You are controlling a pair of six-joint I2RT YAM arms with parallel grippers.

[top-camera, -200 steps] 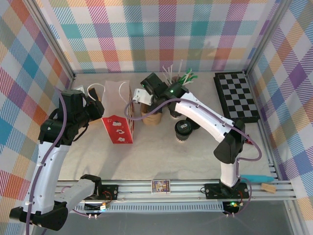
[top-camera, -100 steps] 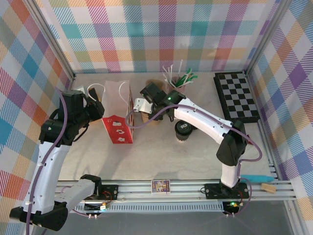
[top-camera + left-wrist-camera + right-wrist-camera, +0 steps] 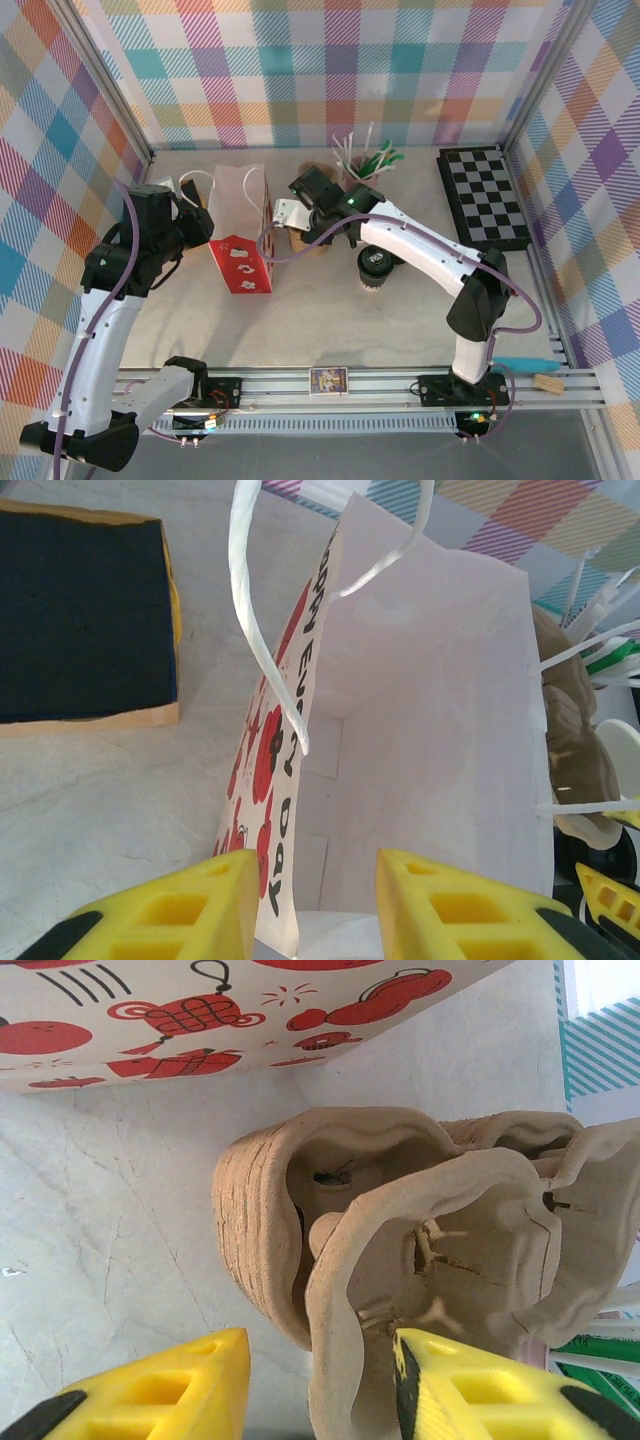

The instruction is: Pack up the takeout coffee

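Note:
The takeout coffee (image 3: 374, 262), a small cup under a black lid, stands mid-table right of the bag. The white paper bag (image 3: 240, 255) with red prints stands open. My left gripper (image 3: 205, 225) is at its left rim. In the left wrist view the left gripper (image 3: 318, 865) is open and straddles the bag (image 3: 430, 730) wall, one finger outside, one inside. My right gripper (image 3: 290, 215) hovers over the brown pulp cup carriers (image 3: 305, 240). In the right wrist view the right gripper (image 3: 320, 1345) is open with the top carrier's (image 3: 420, 1220) rim between its fingers.
Straws and stirrers (image 3: 362, 155) stand in a holder at the back. A chessboard (image 3: 485, 195) lies at the right. A black slab with a tan edge (image 3: 80, 610) lies left of the bag. A small card (image 3: 328, 379) sits on the front rail.
My right gripper has come forward and down from near the straws to the pulp carriers, and its jaws have opened. The left arm and bag have not moved.

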